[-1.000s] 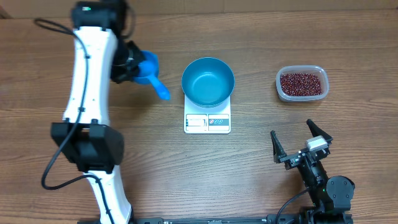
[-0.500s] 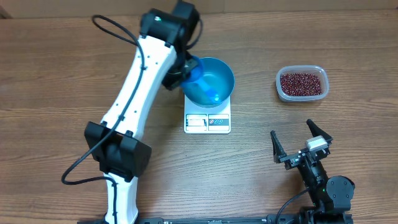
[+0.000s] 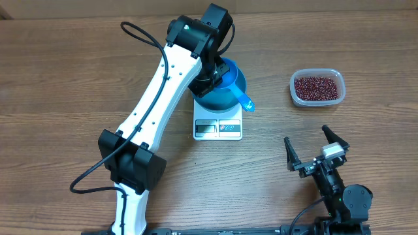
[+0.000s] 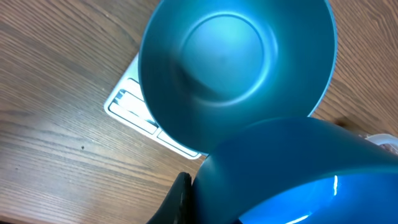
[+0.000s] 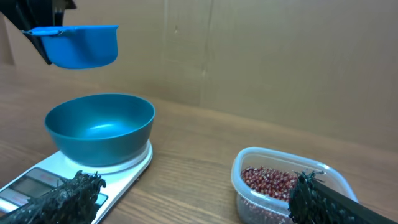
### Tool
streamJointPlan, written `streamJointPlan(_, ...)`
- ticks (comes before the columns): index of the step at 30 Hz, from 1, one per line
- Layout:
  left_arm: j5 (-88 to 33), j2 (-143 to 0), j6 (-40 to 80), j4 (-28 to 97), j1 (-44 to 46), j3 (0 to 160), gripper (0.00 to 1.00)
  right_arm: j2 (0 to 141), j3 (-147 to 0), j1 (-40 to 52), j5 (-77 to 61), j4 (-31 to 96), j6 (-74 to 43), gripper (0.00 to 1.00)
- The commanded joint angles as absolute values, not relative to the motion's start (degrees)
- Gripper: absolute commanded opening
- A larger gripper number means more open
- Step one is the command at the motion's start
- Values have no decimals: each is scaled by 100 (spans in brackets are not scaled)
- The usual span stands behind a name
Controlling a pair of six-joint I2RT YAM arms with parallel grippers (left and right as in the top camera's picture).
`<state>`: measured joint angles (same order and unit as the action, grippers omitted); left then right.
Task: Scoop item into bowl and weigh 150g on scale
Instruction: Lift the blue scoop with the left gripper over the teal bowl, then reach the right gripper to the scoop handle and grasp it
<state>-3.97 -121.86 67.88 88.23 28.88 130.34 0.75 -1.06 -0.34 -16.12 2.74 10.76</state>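
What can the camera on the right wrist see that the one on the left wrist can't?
Only the right wrist view: the blue scoop seen from the side, up in the air over the bowl, and the right pincer with its fingers spread wide. Only the left wrist view: a look straight down into the bowl, which is empty. Both: the clear tub of beans, just its edge in the left wrist view, the bowl sitting on the white scale, the scoop, and the wooden table.
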Motion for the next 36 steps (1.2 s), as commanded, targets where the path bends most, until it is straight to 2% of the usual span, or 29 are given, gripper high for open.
streamJointPlan(1, -589, -12086, 6947, 8794, 2895, 13148, 4, 16, -45, -12, -1487, -49, 1096, 100)
streamJointPlan(5, -585, -12086, 6949, 8774, 2895, 13148, 4, 16, -47, -12, -1527, -545, 816, 100)
streamJointPlan(8, -582, -12086, 7076, 8755, 2891, 13148, 4, 16, -91, -12, -1529, -668, -200, 100)
streamJointPlan(14, -578, -12086, 7120, 8648, 2891, 13148, 4, 19, -572, -12, -1527, 196, -1511, 100)
streamJointPlan(20, -539, -12086, 7185, 8523, 2884, 13148, 4, 239, -1647, -12, -1527, 934, -1520, 100)
streamJointPlan(26, -467, -12086, 7439, 8527, 2884, 13148, 4, 1483, -3013, -12, -1634, 2097, -1518, 100)
streamJointPlan(31, -388, -12086, 7520, 8477, 2884, 13148, 4, 2956, -3837, -10, -3277, 2303, -1487, 100)
streamJointPlan(36, -381, -12086, 8060, 8342, 2884, 13146, 4, 3979, -3889, -5, -4635, 1977, -1529, 100)
